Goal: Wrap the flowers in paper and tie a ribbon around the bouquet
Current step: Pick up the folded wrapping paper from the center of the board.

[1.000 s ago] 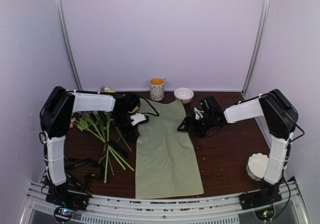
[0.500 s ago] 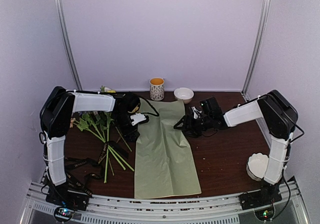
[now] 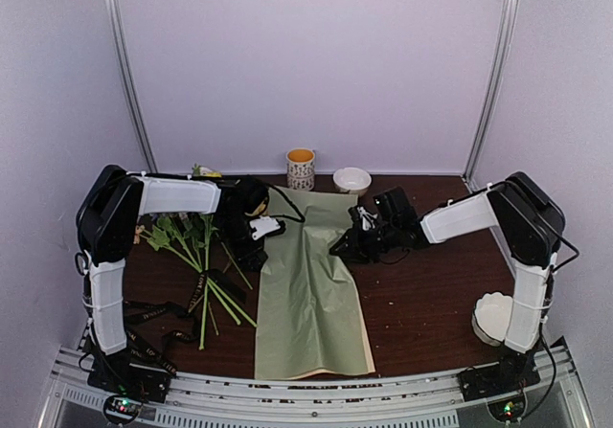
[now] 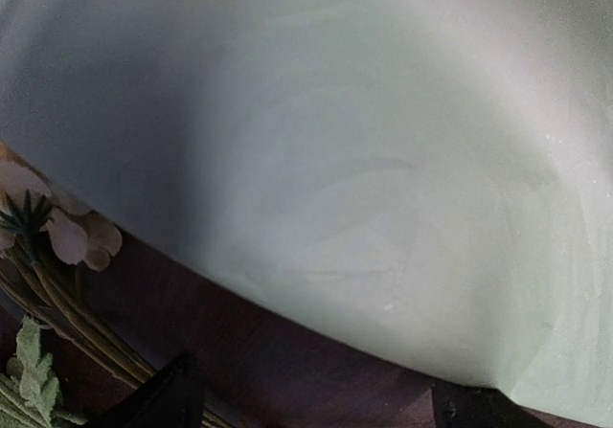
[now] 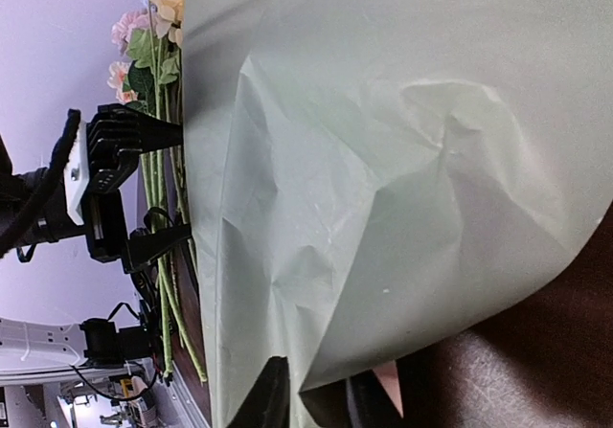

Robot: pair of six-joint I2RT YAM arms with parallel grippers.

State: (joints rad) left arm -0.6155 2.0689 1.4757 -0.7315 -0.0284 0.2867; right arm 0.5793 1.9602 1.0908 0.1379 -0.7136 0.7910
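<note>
While right fingers, nearly closed, pinch right edge of paper on tabletop, left fingers gape empty over left edge beside flowers; thin sheet may tear or slip under pull.

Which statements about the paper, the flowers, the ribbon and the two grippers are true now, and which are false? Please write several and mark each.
1. The flowers lie on top of the paper. False: they lie on the table beside it, on its left.
2. The left gripper is open. True.
3. The ribbon is tied around the flower stems. False: it lies loose near the table's front left corner.
4. An edge of the paper sits between the right gripper's fingers. True.
</note>
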